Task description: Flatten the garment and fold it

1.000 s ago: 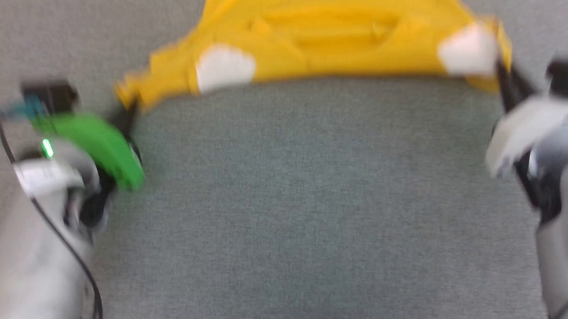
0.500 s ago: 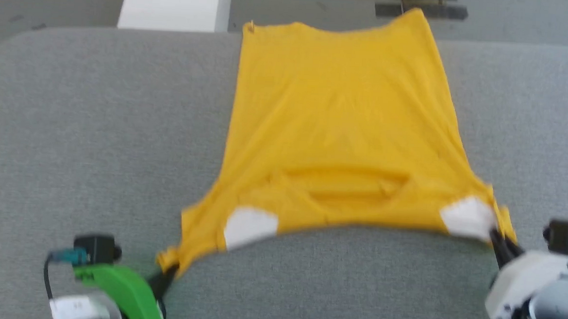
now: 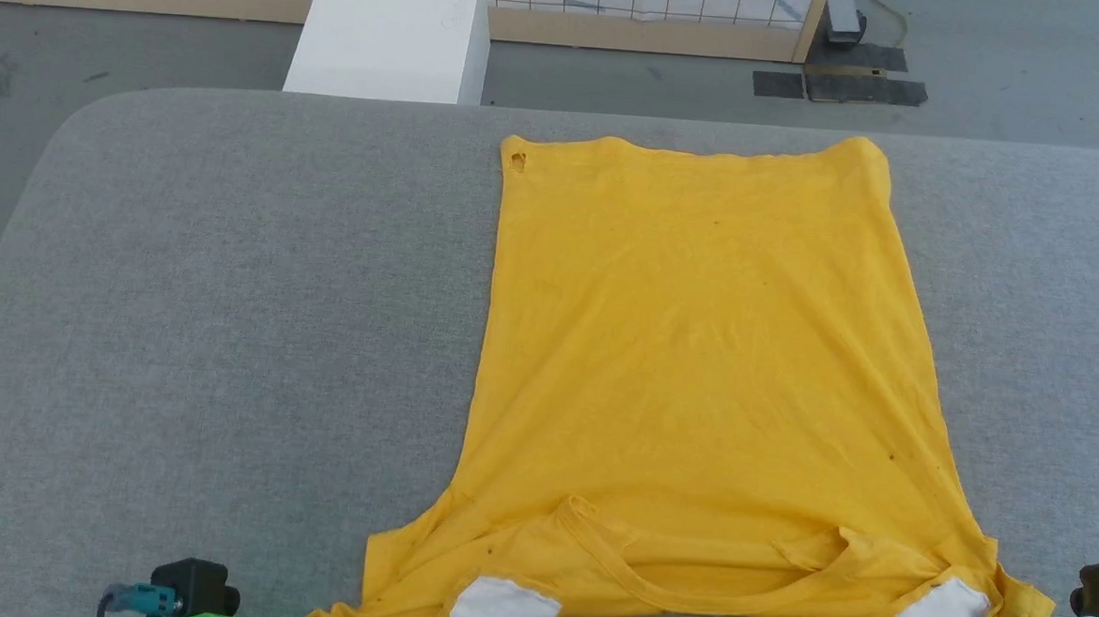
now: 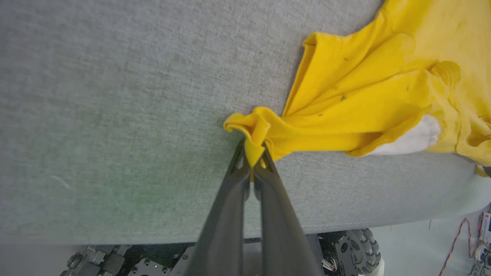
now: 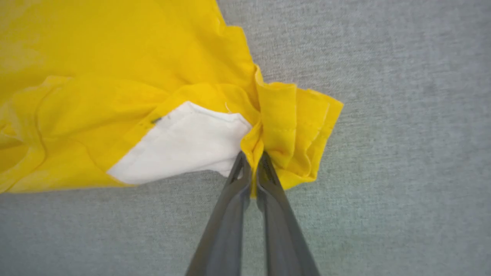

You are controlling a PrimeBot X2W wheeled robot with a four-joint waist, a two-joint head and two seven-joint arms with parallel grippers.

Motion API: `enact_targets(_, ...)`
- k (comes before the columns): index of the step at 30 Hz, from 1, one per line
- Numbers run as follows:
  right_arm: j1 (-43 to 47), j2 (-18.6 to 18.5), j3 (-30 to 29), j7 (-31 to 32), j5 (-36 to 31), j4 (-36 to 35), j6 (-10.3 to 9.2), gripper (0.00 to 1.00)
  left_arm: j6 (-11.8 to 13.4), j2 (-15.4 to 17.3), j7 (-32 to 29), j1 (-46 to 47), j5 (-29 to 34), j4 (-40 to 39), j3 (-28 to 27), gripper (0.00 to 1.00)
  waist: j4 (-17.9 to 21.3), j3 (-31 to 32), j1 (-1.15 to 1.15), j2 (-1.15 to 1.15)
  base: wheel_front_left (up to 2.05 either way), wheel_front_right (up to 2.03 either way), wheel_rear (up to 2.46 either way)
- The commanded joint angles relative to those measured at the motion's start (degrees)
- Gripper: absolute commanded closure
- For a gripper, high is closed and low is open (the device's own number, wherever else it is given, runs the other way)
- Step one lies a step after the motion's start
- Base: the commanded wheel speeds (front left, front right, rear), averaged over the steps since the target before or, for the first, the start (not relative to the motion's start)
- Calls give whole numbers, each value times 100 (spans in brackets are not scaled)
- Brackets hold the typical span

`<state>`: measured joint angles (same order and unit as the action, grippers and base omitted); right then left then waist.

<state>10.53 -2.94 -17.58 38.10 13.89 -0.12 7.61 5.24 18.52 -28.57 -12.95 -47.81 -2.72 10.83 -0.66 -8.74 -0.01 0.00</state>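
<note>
Garment [image 3: 698, 354] hold: left fingers [image 4: 232, 207] are clamped shut on a bunched sleeve edge; right fingers [image 5: 230, 214] are pinched closed on the other sleeve's gathered cuff.
Beside the grips: 1 white patch [image 5: 180, 145] lies just by the right pinch and another [image 4: 410, 138] lies near the left one; the cloth puckers into pleats at both points.
Neckline [image 3: 686, 584]: close to the counter's near edge, between the 2 patches, its band rumpled.
Body: spread over the counter [image 3: 229, 329] from its near edge almost to its far edge, mostly smooth, with faint creases fanning from the shoulders.
Hem [image 3: 689, 151]: near the counter's far edge, nearly straight, with a small puckered spot [image 3: 518, 161] at 1 corner.
Look: mustard-yellow, thin and soft; plain side up, no printed face visible.
Done: flattening looks largely achieved.
Left: the 2 sleeves need laying flat and 0 folds are made, so by my judgement all the folding remains.
</note>
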Motion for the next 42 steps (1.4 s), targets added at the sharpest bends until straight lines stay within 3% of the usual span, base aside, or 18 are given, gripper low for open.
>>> enact_targets(1,25,5,1,-59,10,210,-12,100,-17,-38,37,-24,57,96,31,100,-9,-8,1,0,0,0,0)
enact_targets(2,-22,5,23,-168,50,300,-12,88,-55,-102,101,17,30,114,40,100,-13,-14,1,0,0,0,0)
enact_targets(3,-50,5,71,-238,71,375,-12,67,-89,-150,149,51,7,134,48,100,-19,-16,1,0,0,0,0)
enact_targets(4,-79,5,131,-336,91,438,-12,0,-131,-195,191,83,-16,162,64,100,-28,-14,1,0,0,0,0)
enact_targets(8,-180,5,247,-727,142,380,-12,0,-192,-266,348,143,12,212,87,100,-52,8,1,0,0,0,0)
enact_targets(17,-845,6,227,-1933,61,-476,-12,0,-286,-341,551,294,114,99,183,100,-272,-4,1,0,0,0,0)
enact_targets(24,-2320,-260,283,-2517,-148,79,-12,0,-329,-386,581,551,208,-74,302,100,-626,-318,1,0,0,0,0)
enact_targets(33,-4460,-870,-387,-2259,-540,2040,-12,0,-463,-545,655,990,260,-287,484,100,-1354,-1129,1,0,0,0,0)
enact_targets(42,-6041,-1200,-1149,-1086,-1685,2893,-12,0,-711,-770,842,1311,140,-272,593,100,-1848,-2127,1,0,0,0,0)
